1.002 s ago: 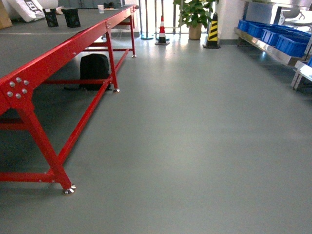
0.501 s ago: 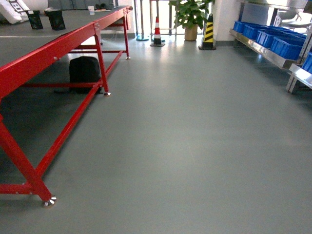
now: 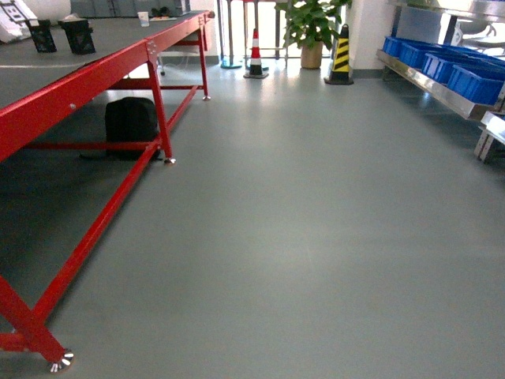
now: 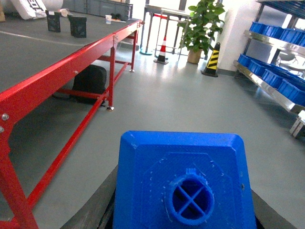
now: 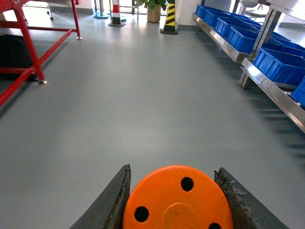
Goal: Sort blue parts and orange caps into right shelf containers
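Left gripper: its dark fingers are clamping a blue part from both sides; the part's round stud is facing the wrist camera.
Right gripper: its two dark fingers are pressing against an orange cap, whose flat top is showing small holes.
Shelf: a steel rack running along the right wall, well apart from both grippers.
Containers: blue crates sitting in a row on the shelf; more are showing in the right wrist view on a nearer rack.
Floor: grey, lying open between the shelf and a red table.
Backpack: black, sitting under the table.
Cones: one yellow-and-black, one red-and-white, standing by a potted plant at the far end.
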`<state>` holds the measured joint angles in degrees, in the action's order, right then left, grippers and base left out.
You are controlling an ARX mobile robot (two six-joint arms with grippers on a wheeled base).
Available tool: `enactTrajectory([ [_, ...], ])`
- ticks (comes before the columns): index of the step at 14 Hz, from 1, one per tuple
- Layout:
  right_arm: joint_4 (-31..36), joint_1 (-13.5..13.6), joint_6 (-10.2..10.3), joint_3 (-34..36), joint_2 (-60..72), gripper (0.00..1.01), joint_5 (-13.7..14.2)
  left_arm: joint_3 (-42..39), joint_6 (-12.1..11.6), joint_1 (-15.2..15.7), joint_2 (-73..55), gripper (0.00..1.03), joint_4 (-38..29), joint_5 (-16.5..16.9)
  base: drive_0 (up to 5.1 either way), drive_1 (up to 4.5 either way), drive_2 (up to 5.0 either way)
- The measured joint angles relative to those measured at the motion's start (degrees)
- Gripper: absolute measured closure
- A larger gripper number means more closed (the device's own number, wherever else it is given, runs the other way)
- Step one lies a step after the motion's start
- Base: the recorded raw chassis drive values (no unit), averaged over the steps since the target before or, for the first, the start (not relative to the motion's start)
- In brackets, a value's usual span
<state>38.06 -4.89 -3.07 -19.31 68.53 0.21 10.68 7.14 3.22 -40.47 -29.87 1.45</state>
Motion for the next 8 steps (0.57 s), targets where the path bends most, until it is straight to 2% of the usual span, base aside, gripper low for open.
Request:
enactTrajectory([
  [8, -0.2, 0.0, 0.0, 0.0, 0.0, 0.57, 0.0, 0.0, 0.0, 0.0, 0.0, 0.58, 0.0, 0.0, 0.3, 4.59, -4.0],
])
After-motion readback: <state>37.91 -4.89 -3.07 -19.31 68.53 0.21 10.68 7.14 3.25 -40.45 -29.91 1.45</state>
